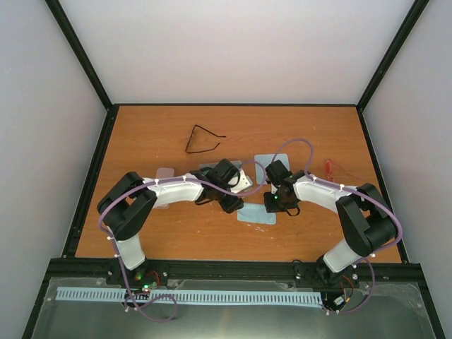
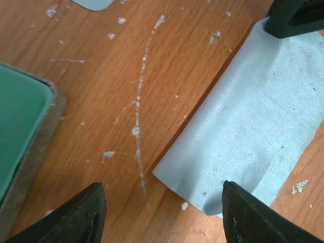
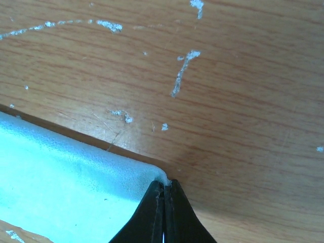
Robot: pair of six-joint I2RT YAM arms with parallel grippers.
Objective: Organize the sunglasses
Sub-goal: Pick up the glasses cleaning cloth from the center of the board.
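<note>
The sunglasses (image 1: 203, 139) show as a thin black outline on the wooden table, at the back left of both arms, untouched. My left gripper (image 1: 235, 205) is open and empty, low over the table; its fingertips (image 2: 81, 215) straddle the near edge of a light-blue cloth (image 2: 253, 116). My right gripper (image 3: 164, 190) is shut on a corner of that same cloth (image 3: 61, 187), at the cloth's right side in the top view (image 1: 256, 214). The right gripper's fingers (image 2: 293, 17) show at the cloth's far end in the left wrist view.
An open case with a green lining (image 2: 20, 131) lies left of the left gripper. A second light-blue cloth (image 1: 274, 162) lies behind the right wrist and a pink one by the left forearm. A red thing (image 1: 332, 167) lies at the right.
</note>
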